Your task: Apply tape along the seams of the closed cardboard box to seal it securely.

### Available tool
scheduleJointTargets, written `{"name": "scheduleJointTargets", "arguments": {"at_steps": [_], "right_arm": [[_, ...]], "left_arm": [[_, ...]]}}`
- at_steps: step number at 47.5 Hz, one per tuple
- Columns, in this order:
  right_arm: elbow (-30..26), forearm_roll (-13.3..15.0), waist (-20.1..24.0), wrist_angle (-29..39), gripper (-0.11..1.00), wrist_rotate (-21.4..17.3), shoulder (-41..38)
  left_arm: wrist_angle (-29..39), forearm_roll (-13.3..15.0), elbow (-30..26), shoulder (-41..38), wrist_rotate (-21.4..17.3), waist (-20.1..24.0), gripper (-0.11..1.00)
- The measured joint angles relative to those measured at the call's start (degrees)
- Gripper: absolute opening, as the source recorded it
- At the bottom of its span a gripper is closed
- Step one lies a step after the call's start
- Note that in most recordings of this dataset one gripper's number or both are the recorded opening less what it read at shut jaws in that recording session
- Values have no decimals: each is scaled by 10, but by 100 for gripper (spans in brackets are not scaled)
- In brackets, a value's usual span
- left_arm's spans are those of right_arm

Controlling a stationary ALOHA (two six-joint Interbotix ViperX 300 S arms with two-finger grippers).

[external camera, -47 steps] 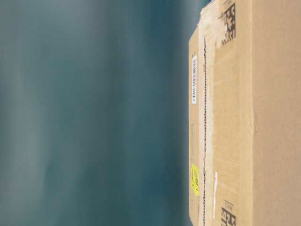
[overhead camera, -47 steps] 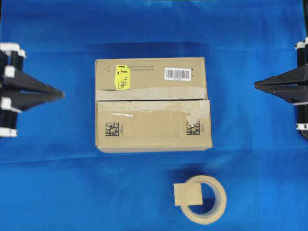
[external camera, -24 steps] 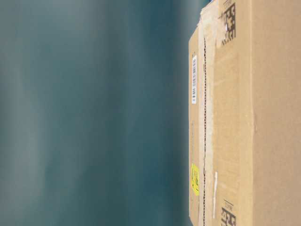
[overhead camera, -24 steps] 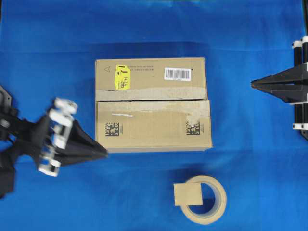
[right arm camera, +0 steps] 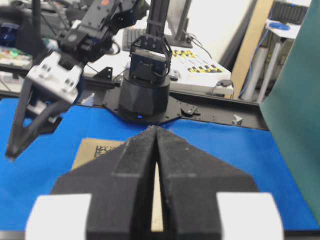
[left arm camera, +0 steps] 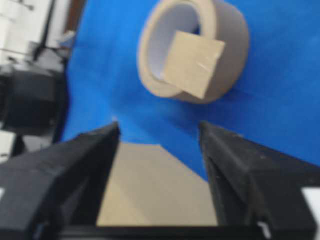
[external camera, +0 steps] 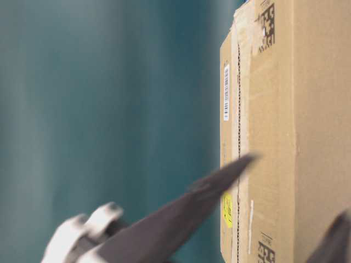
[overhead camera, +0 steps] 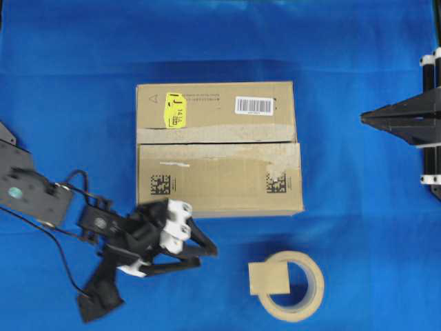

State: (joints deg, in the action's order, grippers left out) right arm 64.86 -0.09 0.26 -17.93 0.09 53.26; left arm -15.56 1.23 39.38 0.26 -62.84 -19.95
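The cardboard box (overhead camera: 219, 148) is lying with its seams (overhead camera: 217, 143) running nine-to-three; my left gripper (overhead camera: 207, 249) is spread (empty), my right gripper (overhead camera: 363, 118) pressed together.

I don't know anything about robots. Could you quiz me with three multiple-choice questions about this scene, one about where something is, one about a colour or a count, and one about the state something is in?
1. Where does the tape roll lie?
A. on top of the cardboard box
B. on the blue cloth, nearer the camera than the box
C. in the right gripper

2. How many square black matrix codes show on the box top?
A. one
B. two
C. four

3. How are the left gripper's jaws?
A. spread open, empty
C. shut on the roll
B. shut on the tape

Answers: 1 B, the roll lies on cloth below the box. 2 B, one near each lower corner. 3 A, the wrist view shows a gap between the fingers.
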Motion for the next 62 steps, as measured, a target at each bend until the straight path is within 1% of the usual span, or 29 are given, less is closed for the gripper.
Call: {"name": "scheduleJointTargets", "arguments": {"at_steps": [4,9,13,23,31,36,38,41,43,48,51,62], "right_arm": [[1,2,0,0,0,3,1],[0,6,0,1,0,3,0],[0,12,0,1,0,3,0],[0,15,0,3,0,4,0],[0,18,0,13,0,4,-1],[0,18,0,23,0,4,-1],[1,18,0,26,0,4,-1],[0,20,0,30,0,4,-1],[1,20,0,31,0,4,-1],[0,20,0,33,0,4,-1],[0,20,0,33,0,4,-1],[1,21,0,34,0,4,-2]], "left_arm": [[2,0,-18,-32,-17,0,52],[2,-1,-45,-80,-43,0,52],[2,-1,-66,-112,-57,0,52],[-1,0,-122,-178,-64,0,52],[-15,0,-152,-201,-64,0,51],[-18,-1,-159,-207,-64,0,50],[-18,-1,-160,-208,-64,0,48],[-18,0,-161,-208,-64,0,40],[-16,0,-161,-207,-64,0,33],[-5,0,-161,-208,-64,1,10],[4,0,-161,-208,-64,3,1],[15,-1,-161,-208,-63,3,0]]}}
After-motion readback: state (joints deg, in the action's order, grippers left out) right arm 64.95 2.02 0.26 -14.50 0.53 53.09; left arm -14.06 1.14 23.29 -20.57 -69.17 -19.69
